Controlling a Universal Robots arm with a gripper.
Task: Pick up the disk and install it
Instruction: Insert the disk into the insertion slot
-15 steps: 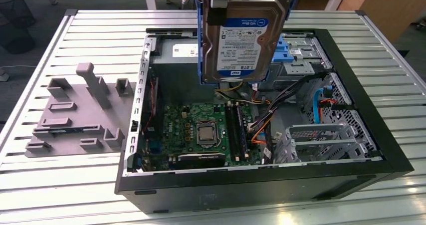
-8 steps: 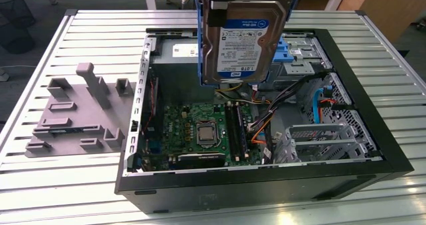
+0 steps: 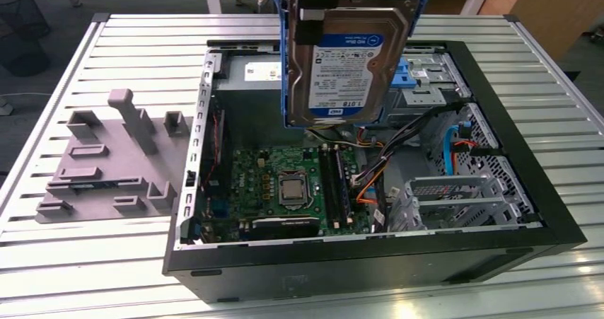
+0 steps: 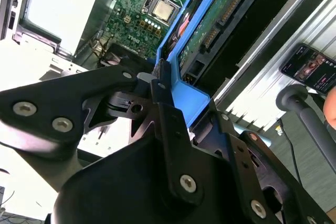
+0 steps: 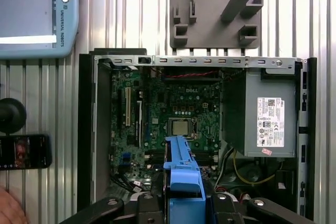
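The disk [image 3: 349,64] hangs upright above the open computer case [image 3: 378,262], its white-and-blue label facing the exterior view and its blue carrier frame around its edges. My gripper [image 3: 321,4] is shut on the disk's upper end. In the second wrist view the black fingers [image 4: 160,85] clamp the blue carrier [image 4: 186,95], and the disk's green circuit side [image 4: 220,19] faces sideways. In the first wrist view the carrier [image 5: 181,166] juts out from the gripper [image 5: 181,203] over the motherboard [image 5: 178,114].
Inside the case are a metal drive bay [image 3: 453,199], a blue latch piece [image 3: 411,75], cables and a grey box with a white sticker [image 5: 262,121]. A grey fixture [image 3: 113,156] lies beside the case. A pendant [image 5: 31,14], a phone [image 5: 23,150] and a hand [image 5: 8,208] are nearby.
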